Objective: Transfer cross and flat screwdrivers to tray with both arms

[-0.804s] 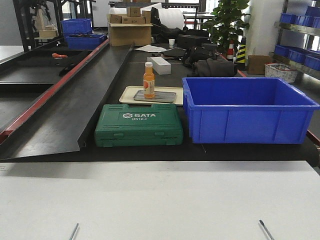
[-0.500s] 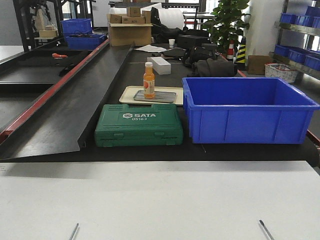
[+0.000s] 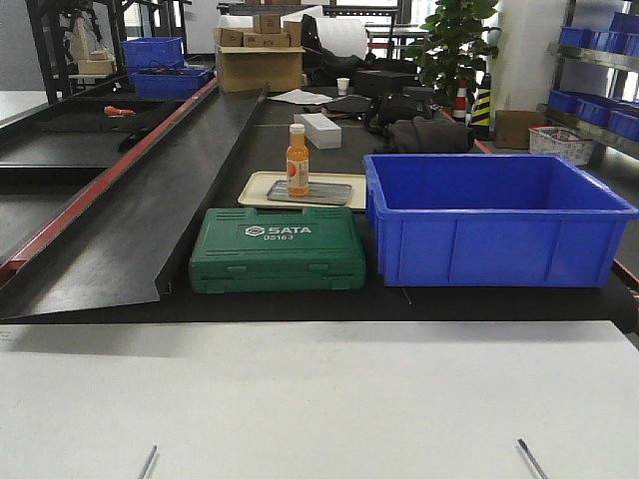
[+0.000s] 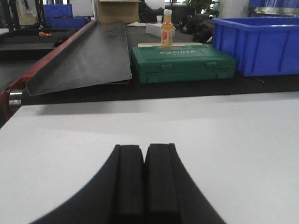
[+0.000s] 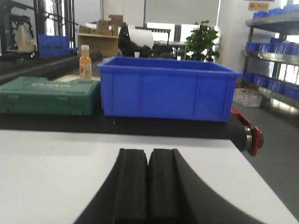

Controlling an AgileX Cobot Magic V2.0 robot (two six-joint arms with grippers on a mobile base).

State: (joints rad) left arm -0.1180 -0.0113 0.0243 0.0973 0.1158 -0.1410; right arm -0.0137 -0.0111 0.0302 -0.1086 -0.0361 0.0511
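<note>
1. Left pincer [image 4: 145, 154] has its two black pads pressed together with nothing between them, low over the white counter [image 4: 224, 140].
2. Right pincer [image 5: 148, 156] is closed on itself the same way and holds nothing, above the same counter near its 3 o'clock edge.
3. Beyond the counter, at 12 o'clock, a darker surface carries a closed green tool case [image 3: 277, 249].
4. At 3 o'clock of the case, just beside it, stands a deep blue crate [image 3: 494, 225].
5. At 12 o'clock of the case lies a cream plastic tray [image 3: 252, 188], and the grey metal tray [image 3: 324, 193] rests flat on it, well apart from both pincers.
6. An orange bottle [image 3: 298, 160] stands upright at the grey metal tray's 9 o'clock end, seemingly on it.
7. At 9 o'clock of the case a long black sheet [image 3: 150, 220] slopes away toward 12 o'clock.
8. No screwdriver can be made out for certain in any view.
</note>
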